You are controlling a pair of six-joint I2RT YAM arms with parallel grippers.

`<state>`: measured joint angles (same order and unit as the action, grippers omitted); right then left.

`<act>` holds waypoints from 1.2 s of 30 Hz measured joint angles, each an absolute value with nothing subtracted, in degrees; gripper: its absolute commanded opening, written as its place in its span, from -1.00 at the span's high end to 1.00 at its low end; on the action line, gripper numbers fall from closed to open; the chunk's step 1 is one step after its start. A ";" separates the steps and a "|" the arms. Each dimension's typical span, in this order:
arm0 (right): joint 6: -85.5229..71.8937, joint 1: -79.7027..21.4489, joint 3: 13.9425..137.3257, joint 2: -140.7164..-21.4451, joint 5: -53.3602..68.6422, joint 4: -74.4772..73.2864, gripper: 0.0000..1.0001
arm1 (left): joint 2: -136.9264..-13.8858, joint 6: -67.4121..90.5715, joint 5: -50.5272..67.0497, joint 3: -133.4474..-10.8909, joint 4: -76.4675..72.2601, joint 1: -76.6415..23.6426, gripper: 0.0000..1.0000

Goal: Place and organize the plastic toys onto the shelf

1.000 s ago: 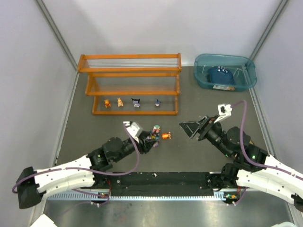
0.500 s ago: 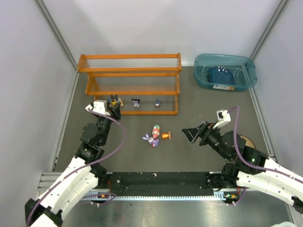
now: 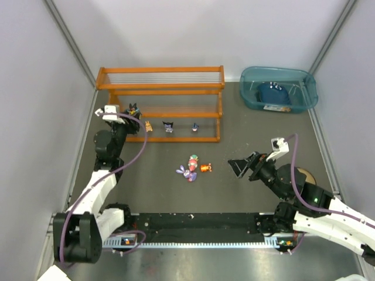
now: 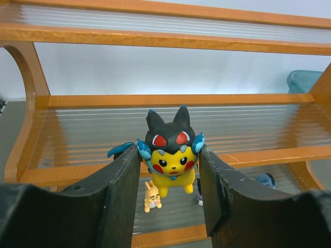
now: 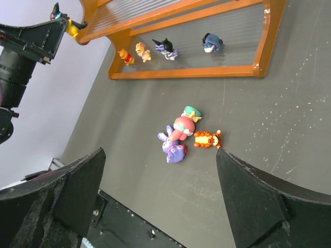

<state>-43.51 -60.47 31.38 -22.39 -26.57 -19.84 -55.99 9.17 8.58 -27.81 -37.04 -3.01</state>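
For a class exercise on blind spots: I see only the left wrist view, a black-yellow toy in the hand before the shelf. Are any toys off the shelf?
Observer: Three lie clustered on the table: a purple bunny, a pink-red toy and an orange toy.
Operator: And the right hand?
Observer: The right hand is open and empty, right of that cluster.
Operator: What's in the bin?
Observer: The bin holds a dark blue object.

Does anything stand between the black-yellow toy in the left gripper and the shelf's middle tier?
Nothing visible does. The black-yellow toy faces the middle tier, whose rods look bare; the tan toy stands lower down.
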 measured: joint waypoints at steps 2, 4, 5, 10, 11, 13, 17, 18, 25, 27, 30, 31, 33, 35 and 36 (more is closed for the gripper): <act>-42.89 -60.47 31.38 -22.39 -26.96 -19.90 -0.79 | -58.54 10.26 10.74 -28.18 -39.03 -1.37 1.00; -42.11 -60.47 31.38 -22.46 -27.24 -20.08 -0.79 | -60.29 10.85 12.12 -28.32 -40.66 -0.14 1.00; -41.89 -60.47 31.38 -22.55 -27.40 -20.14 -0.80 | -61.17 11.11 12.91 -28.32 -41.67 0.56 1.00; -40.60 -60.47 31.38 -23.44 -28.36 -20.67 -0.81 | -65.10 12.08 14.39 -28.51 -46.35 2.76 1.00; -40.51 -60.47 31.38 -23.55 -28.49 -20.78 -0.81 | -65.82 12.08 14.55 -28.58 -47.20 3.01 1.00; -40.38 -60.47 31.38 -23.77 -28.71 -20.84 -0.81 | -67.20 11.99 14.57 -28.84 -48.84 3.31 1.00; -39.46 -60.47 31.40 -24.25 -28.69 -20.86 -0.81 | -69.60 11.44 14.11 -29.04 -51.96 3.57 1.00; -39.13 -60.47 31.40 -24.58 -28.69 -20.86 -0.81 | -70.22 11.29 14.09 -29.04 -52.82 3.73 1.00; -37.74 -60.47 31.57 -26.89 -29.06 -21.04 -0.82 | -75.22 11.09 14.02 -29.04 -58.54 4.95 1.00; -37.39 -60.47 31.64 -27.55 -29.28 -21.04 -0.82 | -76.25 11.09 14.00 -29.04 -59.96 5.26 1.00; -36.69 -60.47 31.68 -28.64 -29.43 -21.08 -0.83 | -77.43 11.09 14.06 -29.04 -61.91 5.76 1.00; -36.51 -60.47 31.79 -28.99 -29.43 -21.10 -0.83 | -77.73 11.11 14.09 -29.04 -62.43 5.91 1.00; -36.03 -60.47 32.14 -29.80 -29.47 -21.08 -0.84 | -78.74 11.11 14.09 -29.04 -63.92 6.28 1.00; -35.70 -60.47 32.49 -30.55 -29.45 -21.10 -0.84 | -79.85 11.14 14.13 -29.04 -65.01 6.70 1.00; -35.55 -60.47 32.67 -30.83 -29.45 -21.12 -0.85 | -80.31 11.16 14.15 -29.04 -65.41 6.87 1.00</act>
